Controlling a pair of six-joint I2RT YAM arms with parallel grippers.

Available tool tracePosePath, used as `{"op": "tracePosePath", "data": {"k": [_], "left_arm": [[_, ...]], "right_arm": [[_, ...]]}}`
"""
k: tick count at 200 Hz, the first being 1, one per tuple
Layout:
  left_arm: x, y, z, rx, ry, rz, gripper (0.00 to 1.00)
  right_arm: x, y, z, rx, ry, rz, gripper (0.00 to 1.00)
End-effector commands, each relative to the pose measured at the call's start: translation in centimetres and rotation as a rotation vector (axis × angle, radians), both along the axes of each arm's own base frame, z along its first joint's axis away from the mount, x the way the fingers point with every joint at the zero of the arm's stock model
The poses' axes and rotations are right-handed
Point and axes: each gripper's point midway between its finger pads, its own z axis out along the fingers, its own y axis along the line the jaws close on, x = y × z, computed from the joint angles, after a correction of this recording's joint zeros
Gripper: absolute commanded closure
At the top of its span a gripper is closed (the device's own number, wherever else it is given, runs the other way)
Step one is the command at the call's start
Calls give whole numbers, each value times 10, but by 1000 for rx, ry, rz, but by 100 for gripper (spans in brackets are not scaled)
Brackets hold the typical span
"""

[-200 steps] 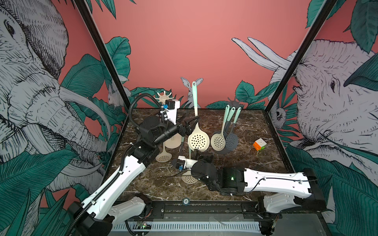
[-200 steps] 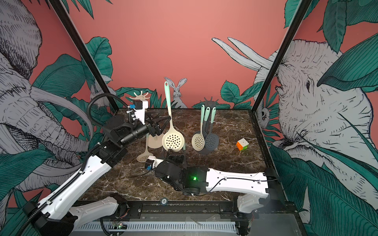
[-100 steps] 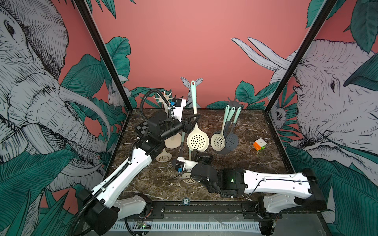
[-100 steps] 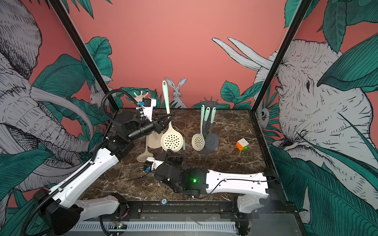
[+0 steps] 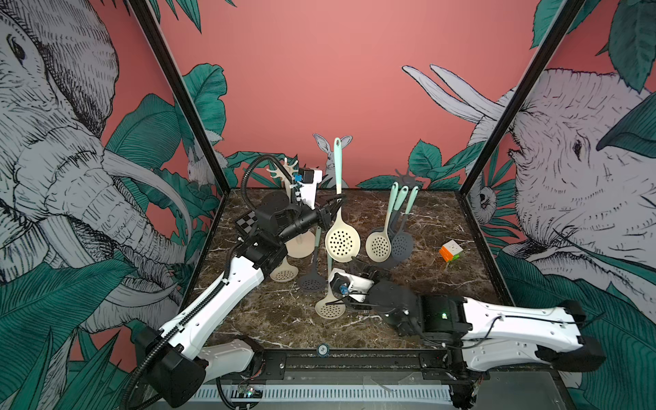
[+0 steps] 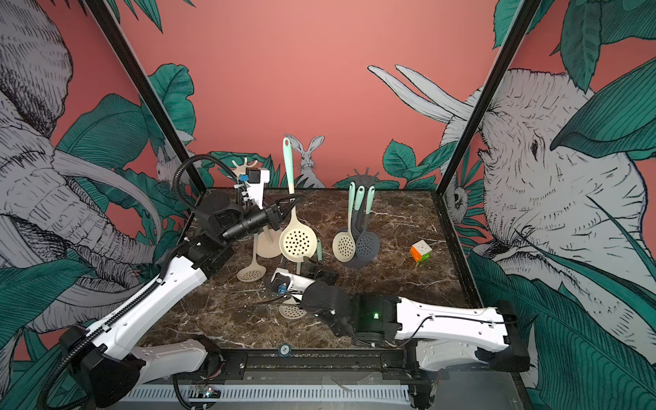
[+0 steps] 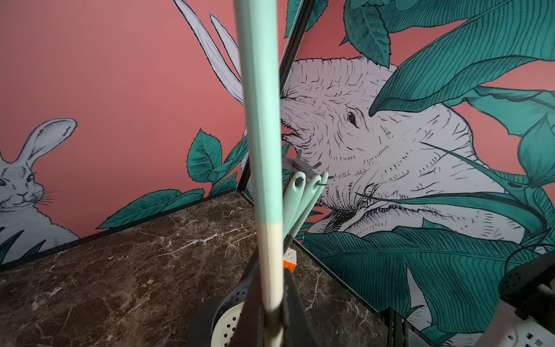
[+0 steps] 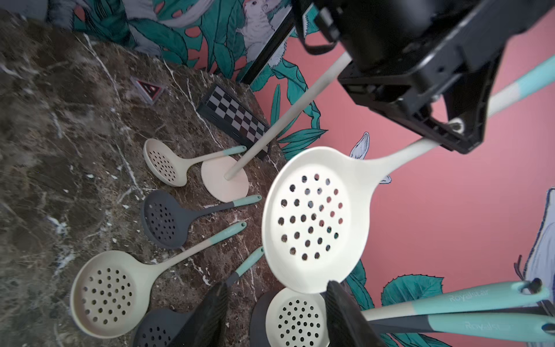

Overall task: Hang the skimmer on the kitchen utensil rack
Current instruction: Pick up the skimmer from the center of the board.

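Marble table (image 5: 443,284): left gripper (image 5: 332,209) clamps skimmer (image 5: 342,241) upright by its handle, right gripper (image 8: 276,285) below with jaws apart; lift looks done, hooking onto a rack (image 5: 407,176) remains.

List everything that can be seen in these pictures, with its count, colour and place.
held skimmer: one, cream head, mint handle, upright in the left gripper
hanging skimmers: three, cream and dark grey, on the grey rack
lying skimmers: four, two cream, two dark grey, on the table
grey rack: one, grey, towards the back, right of the middle
cream rack: one, cream, left of the held skimmer
puzzle cube: one, orange, white and green, table's right side
checkerboard: one, black and white, table's left edge
left gripper: one, black, shut on the held skimmer's stem
right gripper: one, black, open, low near the held skimmer's head
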Motion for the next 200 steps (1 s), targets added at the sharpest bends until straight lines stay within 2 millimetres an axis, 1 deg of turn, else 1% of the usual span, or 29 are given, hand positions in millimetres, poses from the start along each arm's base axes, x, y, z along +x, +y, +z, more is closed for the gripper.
{"op": "tracePosePath", "data": {"k": [1,22,43,58,73,82,84,86,107,120,140,155,158,165,167,171,200], "left_arm": [[-12,1,31,-80,-85,-55,100],[-17,-2,35,-124,-69,-97,100],[-17,-2,32,-128,-50,-98,100],[-16,-1,29,-127,-44,-92,100],[-18,-3,27,-130,-36,-106,100],[-19,-4,28,-135,-37,-118,100],[-20,-4,28,-136,-36,-121,100],[-20,-4,28,-138,-37,-123,100],[-24,-5,29,-153,-35,-143,100],[-27,-5,29,-160,-34,-158,100],[-32,-7,31,-171,-39,-190,100],[-33,-7,33,-183,-43,-196,100],[-38,-9,32,-177,-45,-226,100],[-39,-10,33,-177,-47,-236,100],[-40,-10,33,-177,-47,-238,100],[-40,-10,33,-178,-47,-241,100],[-42,-13,34,-187,-44,-271,100]], "right_arm": [[-2,-2,35,313,164,36,47],[16,-11,59,503,270,-41,48],[28,-14,79,619,287,-82,47],[39,-13,87,649,278,-121,47],[51,-9,90,652,276,-153,47],[57,-4,83,636,287,-161,47],[58,-5,92,658,285,-158,47],[59,-4,94,664,285,-157,47],[72,0,92,691,314,-165,48],[81,-2,91,726,338,-168,48],[90,-1,88,763,381,-145,49],[92,0,90,775,391,-120,50],[92,0,92,781,392,-114,50],[91,0,96,795,396,-93,50],[91,2,87,778,407,-93,51],[91,4,83,773,418,-84,51],[91,8,82,792,467,-29,52]]}}
